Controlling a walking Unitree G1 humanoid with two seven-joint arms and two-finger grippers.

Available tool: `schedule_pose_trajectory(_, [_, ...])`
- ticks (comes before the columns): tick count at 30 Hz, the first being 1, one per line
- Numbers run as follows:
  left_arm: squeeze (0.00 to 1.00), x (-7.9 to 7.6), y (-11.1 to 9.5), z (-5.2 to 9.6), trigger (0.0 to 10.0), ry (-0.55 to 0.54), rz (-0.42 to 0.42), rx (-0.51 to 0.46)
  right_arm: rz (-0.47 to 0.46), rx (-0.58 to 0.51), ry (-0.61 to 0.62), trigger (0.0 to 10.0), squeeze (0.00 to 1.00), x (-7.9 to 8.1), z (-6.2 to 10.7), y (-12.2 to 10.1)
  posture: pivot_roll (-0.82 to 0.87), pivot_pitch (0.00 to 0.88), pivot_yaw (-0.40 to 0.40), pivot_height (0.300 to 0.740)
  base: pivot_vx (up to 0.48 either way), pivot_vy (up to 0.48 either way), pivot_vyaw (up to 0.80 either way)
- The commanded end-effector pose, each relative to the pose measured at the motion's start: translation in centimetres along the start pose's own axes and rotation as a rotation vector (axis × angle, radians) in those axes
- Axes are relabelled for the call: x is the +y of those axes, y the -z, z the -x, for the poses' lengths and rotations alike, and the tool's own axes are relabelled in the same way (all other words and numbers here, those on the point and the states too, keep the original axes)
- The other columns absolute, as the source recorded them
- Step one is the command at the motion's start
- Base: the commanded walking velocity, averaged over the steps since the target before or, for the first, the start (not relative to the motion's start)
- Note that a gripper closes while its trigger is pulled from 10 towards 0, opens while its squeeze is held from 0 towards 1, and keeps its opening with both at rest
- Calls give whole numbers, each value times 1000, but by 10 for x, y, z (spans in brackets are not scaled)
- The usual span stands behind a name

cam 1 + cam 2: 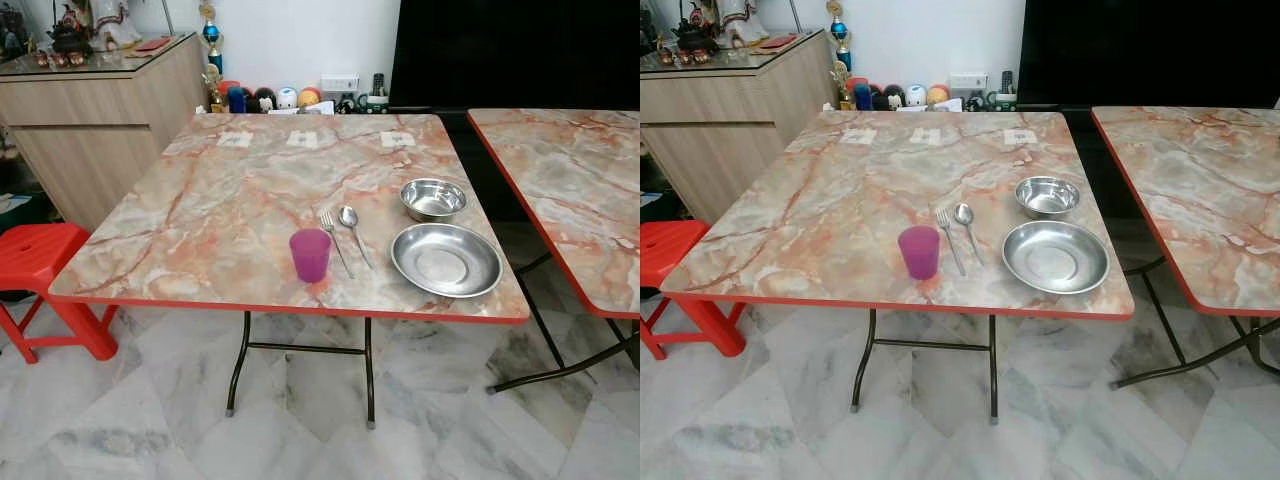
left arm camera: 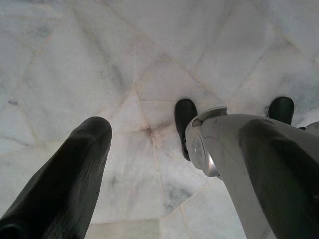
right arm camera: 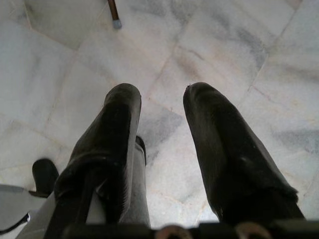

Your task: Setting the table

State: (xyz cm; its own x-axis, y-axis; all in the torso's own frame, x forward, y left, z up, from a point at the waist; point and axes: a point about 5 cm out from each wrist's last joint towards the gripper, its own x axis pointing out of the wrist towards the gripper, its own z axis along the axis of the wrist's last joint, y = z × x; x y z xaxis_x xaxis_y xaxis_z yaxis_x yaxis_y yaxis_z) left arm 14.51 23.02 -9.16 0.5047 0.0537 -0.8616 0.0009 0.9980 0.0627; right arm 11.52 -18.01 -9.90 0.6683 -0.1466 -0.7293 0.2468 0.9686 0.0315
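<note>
Both arms hang over the floor, left tool (image 2: 164,169) and right tool (image 3: 162,144) each spread open and empty, while the fork (image 1: 335,240) and spoon (image 1: 353,230) lie ahead on the desk (image 1: 200,200), handles toward the robot, nearer the right arm.

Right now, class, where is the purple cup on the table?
In the left eye view the purple cup stands upright near the front edge of the marble table, just left of the fork and spoon.

Head stereo pair down on same table (image 1: 250,200); both wrist cams floorward (image 2: 124,64).
</note>
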Motion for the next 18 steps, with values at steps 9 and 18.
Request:
schedule_pose_trajectory(9, [0,10,10,4,10000,-7,2,15,-47,-285,91,10000,0,-13,-39,-123,1,0,30,740,0,0,0])
schedule_pose_trajectory(18, [0,15,15,7,10000,-12,16,14,-76,-390,142,10000,0,-24,-32,-125,-3,0,17,740,0,0,0])
